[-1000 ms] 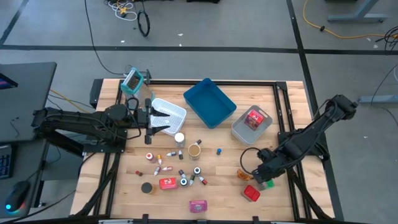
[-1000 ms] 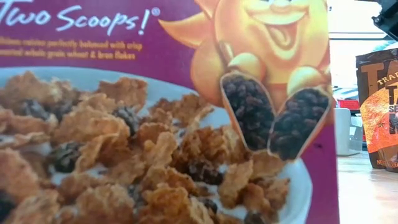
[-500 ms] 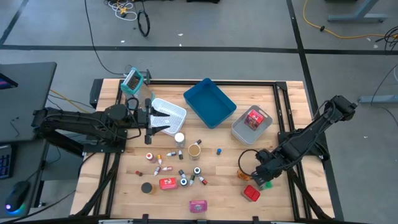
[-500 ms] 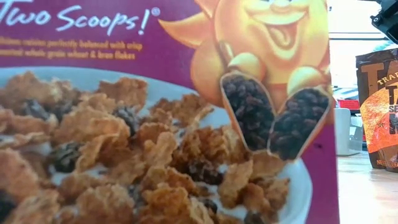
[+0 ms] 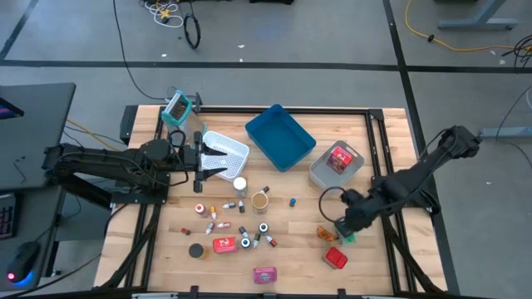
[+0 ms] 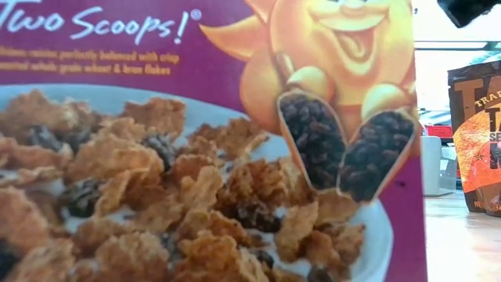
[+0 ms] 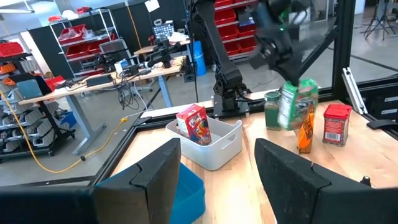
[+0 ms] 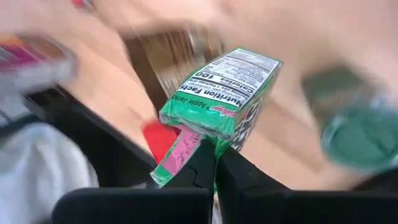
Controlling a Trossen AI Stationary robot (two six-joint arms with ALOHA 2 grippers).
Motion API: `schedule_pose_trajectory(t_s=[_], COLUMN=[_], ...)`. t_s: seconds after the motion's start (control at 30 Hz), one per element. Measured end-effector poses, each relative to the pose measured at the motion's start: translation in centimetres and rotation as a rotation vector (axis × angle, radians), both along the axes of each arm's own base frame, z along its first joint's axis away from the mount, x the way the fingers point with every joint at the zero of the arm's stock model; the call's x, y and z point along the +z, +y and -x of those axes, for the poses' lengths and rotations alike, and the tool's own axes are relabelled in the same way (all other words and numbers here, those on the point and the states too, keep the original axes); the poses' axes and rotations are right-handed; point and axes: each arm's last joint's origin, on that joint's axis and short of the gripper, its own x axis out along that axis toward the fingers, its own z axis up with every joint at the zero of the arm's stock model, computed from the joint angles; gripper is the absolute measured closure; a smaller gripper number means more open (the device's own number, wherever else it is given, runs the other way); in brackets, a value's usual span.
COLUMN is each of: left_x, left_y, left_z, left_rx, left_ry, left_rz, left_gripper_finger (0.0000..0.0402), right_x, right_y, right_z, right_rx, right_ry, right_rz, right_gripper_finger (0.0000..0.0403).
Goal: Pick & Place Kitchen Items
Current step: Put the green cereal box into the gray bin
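Note:
My right gripper (image 5: pixel 342 226) is at the table's right near part, shut on a green snack packet (image 8: pixel 217 99). The left wrist view shows that packet (image 7: pixel 292 106) in the air, over a green-lidded jar (image 7: pixel 272 111), an orange packet (image 7: pixel 303 134) and a red tin (image 7: pixel 336 123) standing on the table. My left gripper (image 5: pixel 218 164) is open and empty beside the white mesh basket (image 5: pixel 224 149). Many small bottles, jars and tins (image 5: pixel 241 224) stand or lie on the table's near middle. My right gripper pinches one end of the green packet (image 8: pixel 208 140) between its two fingers (image 8: pixel 239 177). The fingers come from above, and the packet hangs below them (image 7: pixel 291 84). It is lifted clear of the table and tilted a little.
A blue tray (image 5: pixel 280 137) stands at the far middle. A grey bin (image 5: pixel 317 173) with a red box in it is right of the tray. A pink tin (image 5: pixel 264 274) lies near the front edge. A cereal box (image 6: pixel 211 141) fills the low view, with a dark bag (image 6: pixel 473 141) beside it.
My right gripper has gone up and a little toward the table's left and far edge, and has shut on the green packet, which has come along in the air.

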Motion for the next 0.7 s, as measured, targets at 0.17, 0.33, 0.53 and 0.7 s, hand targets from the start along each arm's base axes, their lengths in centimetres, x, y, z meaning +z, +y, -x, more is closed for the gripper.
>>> schedule_pose_trajectory(t_s=[0.17,0.33,0.53,0.7], left_x=[0.0,0.0,0.0,0.0], left_y=[0.0,0.0,0.0,0.0], left_z=[0.0,0.0,0.0,0.0], left_rx=[0.001,0.000,0.000,0.000], left_ry=[0.000,0.000,0.001,0.000], left_rz=[-0.001,-0.003,-0.003,-0.003], left_gripper_finger=[0.0187,0.0187,0.0187,0.0187], right_x=[3.0,4.8,5.0,4.7], right_y=[-1.6,-3.8,-6.4,-8.8], right_z=[0.5,0.8,0.1,-0.3], right_rx=[0.063,0.223,0.301,0.310], right_ry=[-0.123,-0.221,-0.216,-0.131], right_rz=[0.159,0.430,0.606,0.618], right_gripper_finger=[0.0398,0.0398,0.0398,0.0398])
